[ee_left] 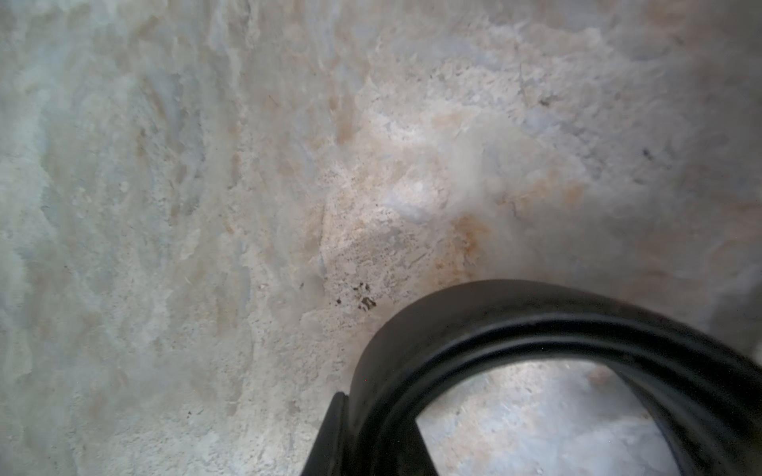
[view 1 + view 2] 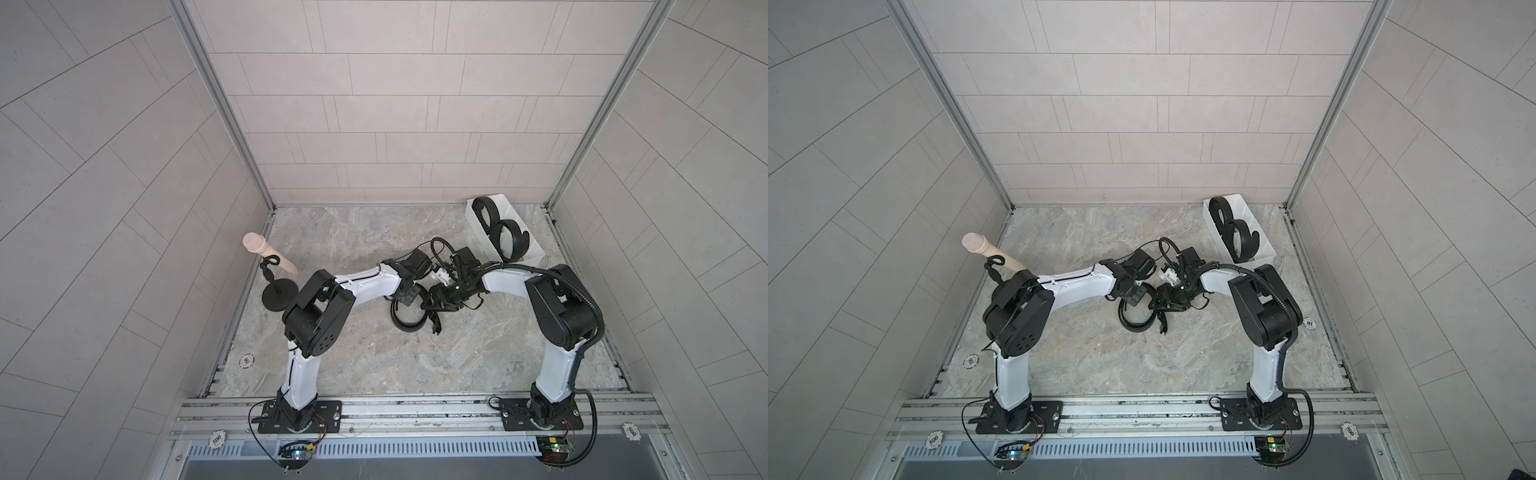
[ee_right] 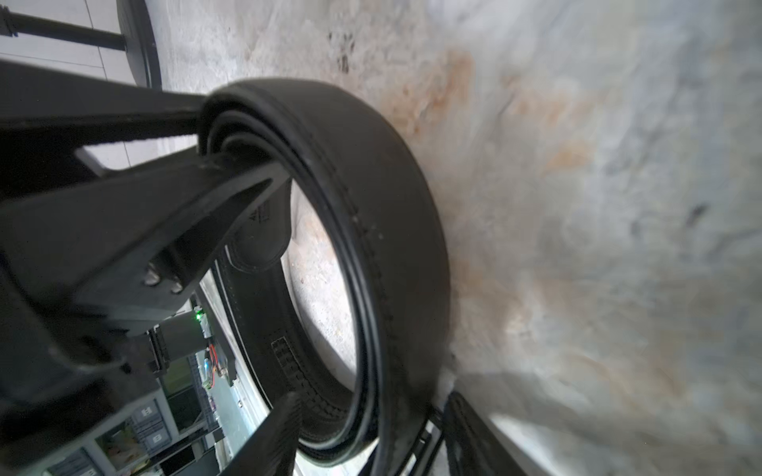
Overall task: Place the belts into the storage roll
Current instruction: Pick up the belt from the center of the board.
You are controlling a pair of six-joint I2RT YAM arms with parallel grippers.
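A third belt [image 2: 409,325] [image 2: 1136,327] is lying as a loose round coil near the middle of the desk [image 2: 415,374], with its hole facing up. The left gripper [image 2: 405,298] is reaching in from the coil's 12 o'clock side. In the right wrist view its two black fingers [image 3: 173,119] are pinching the layered wall of the belt [image 3: 391,230] from outside and inside, jaws narrow. In the left wrist view the belt [image 1: 536,325] is curving close under the camera.

The right gripper [image 2: 433,309] is coming in from about 2 o'clock. Its jaws are standing moderately apart, one inside the coil and one outside, and I cannot tell whether they are pressing on the strap.

The storage roll [image 2: 517,216] [image 2: 1250,216] is sitting at about 1 o'clock from the desk's middle, near the back corner and well apart from the loose belt. Two coiled belts are standing on edge inside it: one [image 2: 495,212] at the far end, the other [image 2: 519,243] just beside it toward the near end.

A black stand [image 2: 279,297] with a tilted beige peg [image 2: 270,255] is standing at about 9 o'clock.
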